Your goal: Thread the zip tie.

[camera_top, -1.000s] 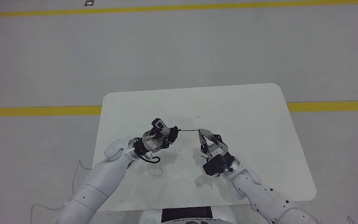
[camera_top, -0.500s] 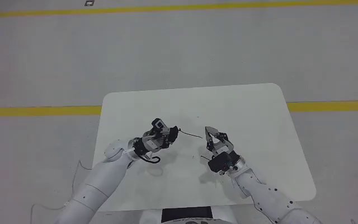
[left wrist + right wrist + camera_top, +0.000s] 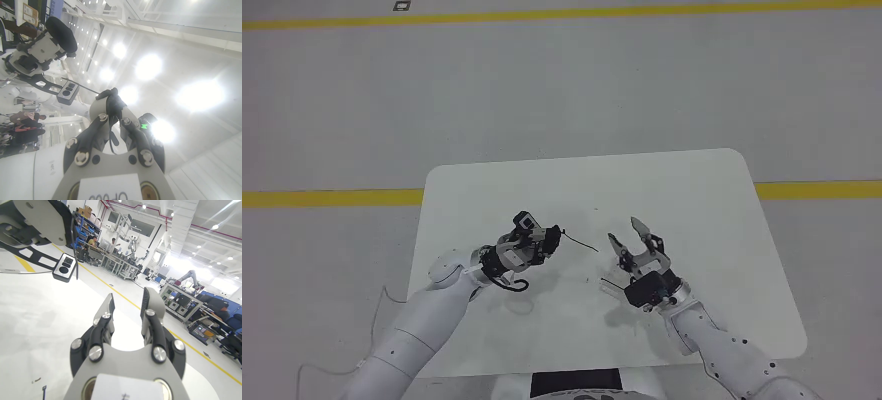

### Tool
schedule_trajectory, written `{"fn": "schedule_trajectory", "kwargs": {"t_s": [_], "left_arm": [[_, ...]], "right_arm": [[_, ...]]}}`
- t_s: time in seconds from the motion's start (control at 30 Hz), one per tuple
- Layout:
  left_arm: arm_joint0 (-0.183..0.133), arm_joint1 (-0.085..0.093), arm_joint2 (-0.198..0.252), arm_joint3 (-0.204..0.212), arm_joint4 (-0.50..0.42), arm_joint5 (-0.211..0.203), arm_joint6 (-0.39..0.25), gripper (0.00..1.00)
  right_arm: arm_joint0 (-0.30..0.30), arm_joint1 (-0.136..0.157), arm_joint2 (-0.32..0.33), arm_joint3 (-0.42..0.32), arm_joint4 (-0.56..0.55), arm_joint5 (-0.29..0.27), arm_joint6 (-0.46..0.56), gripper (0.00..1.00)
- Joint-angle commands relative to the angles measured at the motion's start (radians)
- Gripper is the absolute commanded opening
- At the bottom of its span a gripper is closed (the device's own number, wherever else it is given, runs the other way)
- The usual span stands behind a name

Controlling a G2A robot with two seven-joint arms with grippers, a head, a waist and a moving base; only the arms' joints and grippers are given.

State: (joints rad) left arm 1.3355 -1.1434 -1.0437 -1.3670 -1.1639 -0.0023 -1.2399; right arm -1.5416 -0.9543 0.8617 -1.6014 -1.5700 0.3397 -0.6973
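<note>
The black zip tie [image 3: 578,243] sticks out of my left gripper [image 3: 548,240], which is shut on its head end above the left middle of the white table [image 3: 692,190]. Its thin tail points right, towards my right gripper [image 3: 635,236], and ends short of it. In the left wrist view the fingertips [image 3: 105,93] pinch the zip tie [image 3: 83,86] and a loop of it runs back between the fingers. My right gripper [image 3: 129,298] stands open with nothing between its fingers; from there the zip tie [image 3: 75,256] hangs from the left gripper [image 3: 56,228].
A small black scrap [image 3: 604,282] lies on the table just by the right gripper, seen also as a scrap [image 3: 44,389] in the right wrist view. A tiny dark speck [image 3: 594,209] lies farther back. Yellow floor lines run around the table.
My right gripper was at the tail's tip a second ago; it has let go, opened partway and drawn off to the right. The left gripper has kept still with the zip tie.
</note>
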Motion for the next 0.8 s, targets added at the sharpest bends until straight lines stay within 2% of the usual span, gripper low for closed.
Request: {"fn": "schedule_trajectory", "kwargs": {"t_s": [0.0, 0.07, 0.13, 0.2, 0.23, 0.33, 0.47, 0.57, 0.6, 0.77], "left_arm": [[0.0, 0.0, 0.0, 0.0, 0.0, 0.0, 0.0, 0.0], [-0.001, 0.0, -0.001, -0.001, 0.006, -0.003, 0.008, 0.0], [-0.006, 0.008, -0.015, -0.013, 0.123, -0.059, 0.062, 0.0], [0.001, 0.017, -0.033, -0.03, 0.213, -0.1, 0.087, 0.0], [0.006, 0.024, -0.048, -0.043, 0.272, -0.123, 0.103, 0.0], [0.032, 0.039, -0.083, -0.079, 0.375, -0.159, 0.138, 0.0], [0.066, 0.054, -0.128, -0.12, 0.452, -0.185, 0.171, 0.0], [0.087, 0.065, -0.158, -0.145, 0.507, -0.2, 0.192, 0.0], [0.093, 0.067, -0.165, -0.152, 0.522, -0.205, 0.197, 0.0], [0.103, 0.07, -0.174, -0.162, 0.537, -0.213, 0.205, 0.0]], "right_arm": [[0.0, 0.0, 0.0, 0.0, 0.0, 0.0, 0.0, 1.0], [-0.002, -0.001, 0.007, -0.007, 0.02, -0.016, 0.009, 1.0], [-0.014, -0.001, 0.031, -0.019, 0.107, -0.085, -0.011, 1.0], [-0.026, 0.002, 0.056, -0.02, 0.16, -0.15, -0.032, 1.0], [-0.036, 0.003, 0.067, -0.028, 0.221, -0.218, -0.047, 1.0], [-0.051, 0.007, 0.11, -0.027, 0.325, -0.345, -0.064, 1.0], [-0.068, 0.012, 0.151, -0.035, 0.431, -0.49, -0.047, 1.0], [-0.078, 0.014, 0.171, -0.046, 0.525, -0.632, -0.016, 1.0], [-0.08, 0.015, 0.175, -0.046, 0.538, -0.658, -0.013, 1.0], [-0.08, 0.015, 0.175, -0.046, 0.538, -0.658, -0.013, 1.0]]}}
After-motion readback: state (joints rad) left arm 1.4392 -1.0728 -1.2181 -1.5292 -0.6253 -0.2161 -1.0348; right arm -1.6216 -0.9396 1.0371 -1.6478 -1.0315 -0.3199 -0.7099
